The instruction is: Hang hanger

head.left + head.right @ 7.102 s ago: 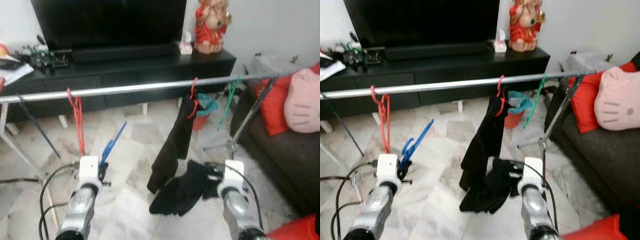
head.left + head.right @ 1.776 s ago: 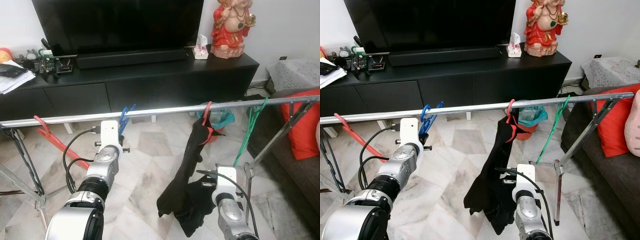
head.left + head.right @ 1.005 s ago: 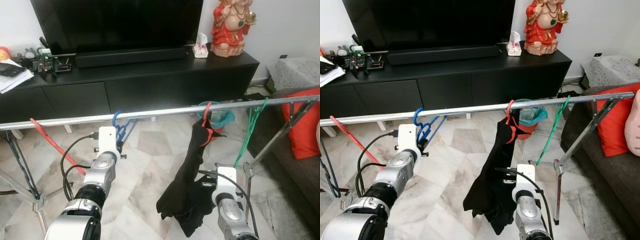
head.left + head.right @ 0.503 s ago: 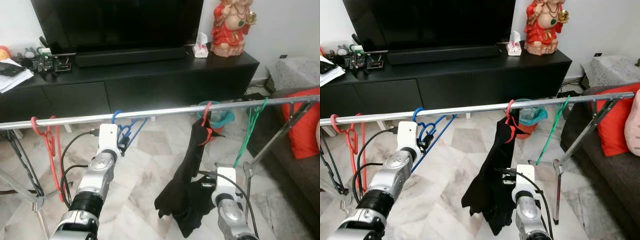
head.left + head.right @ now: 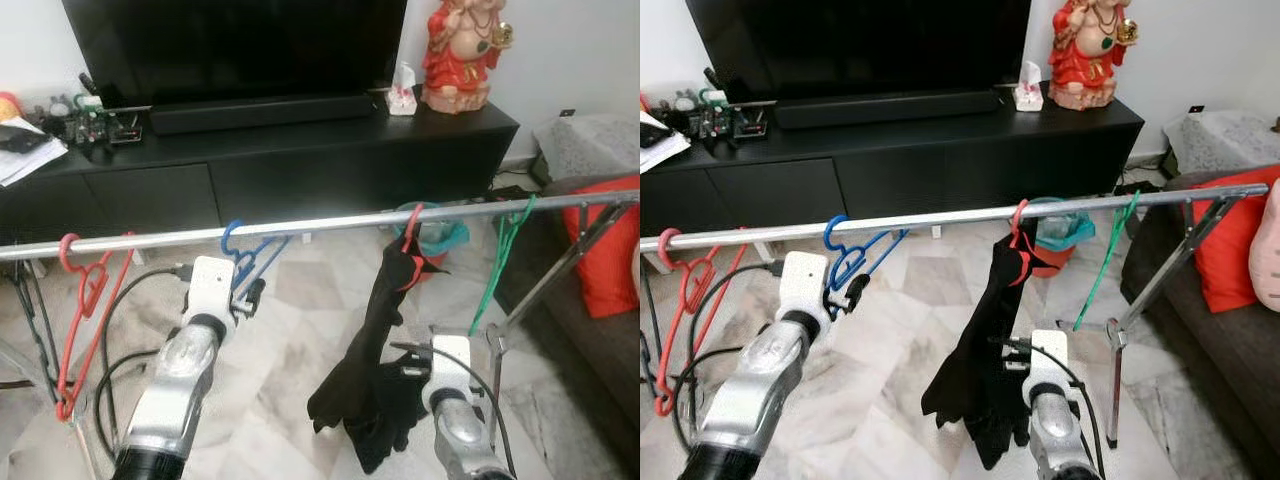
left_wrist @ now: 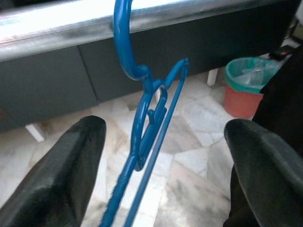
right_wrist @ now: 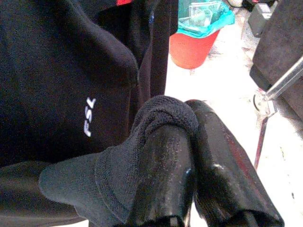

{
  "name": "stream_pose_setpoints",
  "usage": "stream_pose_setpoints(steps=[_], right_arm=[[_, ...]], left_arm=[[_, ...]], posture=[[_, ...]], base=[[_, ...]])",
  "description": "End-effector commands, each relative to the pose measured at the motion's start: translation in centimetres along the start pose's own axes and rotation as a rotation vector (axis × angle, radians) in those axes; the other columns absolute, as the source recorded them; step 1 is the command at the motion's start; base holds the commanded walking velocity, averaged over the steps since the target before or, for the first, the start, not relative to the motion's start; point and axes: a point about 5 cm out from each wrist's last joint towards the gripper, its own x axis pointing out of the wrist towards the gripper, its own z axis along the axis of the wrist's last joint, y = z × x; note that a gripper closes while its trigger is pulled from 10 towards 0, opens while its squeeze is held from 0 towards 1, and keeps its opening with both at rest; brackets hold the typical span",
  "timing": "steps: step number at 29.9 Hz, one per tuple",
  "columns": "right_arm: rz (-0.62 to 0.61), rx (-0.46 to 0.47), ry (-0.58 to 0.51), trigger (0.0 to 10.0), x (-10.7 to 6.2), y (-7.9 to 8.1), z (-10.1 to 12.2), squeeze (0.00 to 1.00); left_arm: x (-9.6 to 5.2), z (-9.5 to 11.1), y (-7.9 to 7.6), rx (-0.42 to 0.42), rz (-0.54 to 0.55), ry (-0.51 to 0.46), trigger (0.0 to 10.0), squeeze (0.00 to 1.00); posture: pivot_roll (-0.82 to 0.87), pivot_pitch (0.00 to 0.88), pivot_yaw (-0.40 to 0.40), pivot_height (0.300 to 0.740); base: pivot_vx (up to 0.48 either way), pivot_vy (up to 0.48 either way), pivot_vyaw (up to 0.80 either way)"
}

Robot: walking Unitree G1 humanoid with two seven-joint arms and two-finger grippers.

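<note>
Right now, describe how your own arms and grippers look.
Both arms are silver metal cylinders with black joint rings. The left arm ends in a white boxy wrist block with looping black cables; the right arm likewise. The left gripper has two thick, matte black rounded fingers.
</note>
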Motion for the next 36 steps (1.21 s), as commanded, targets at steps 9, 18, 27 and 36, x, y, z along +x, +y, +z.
stream_pose_setpoints(steps=[9,18,27,36], right_arm=[[-0.005,-0.004,-0.013,10.0,0.2,-0.4,0.4,0.0],[0.0,-0.011,-0.002,10.0,0.2,-0.5,0.3,0.0],[0.001,-0.01,-0.002,10.0,0.2,-0.4,0.3,0.0],[-0.003,-0.009,0.005,10.0,0.2,-0.4,0.2,0.0]], left_arm=[[-5.9,-3.9,2.0,0.136,0.034,0.035,10.0,0.0],[-11.3,-10.6,3.6,0.242,-0.066,0.317,10.0,0.0],[-10.9,-14.2,3.6,0.239,-0.074,0.454,10.0,0.0],[-9.7,-19.3,4.3,0.084,0.112,0.711,10.0,0.0]], posture=[[0.08,0.0,-0.038,0.74],[0.09,0.0,-0.049,0.74],[0.09,0.0,-0.046,0.74],[0.07,0.0,-0.035,0.74]], base=[[0.0,0.0,0.0],[0.0,0.0,0.0],[0.0,0.0,0.0],[0.0,0.0,0.0]])
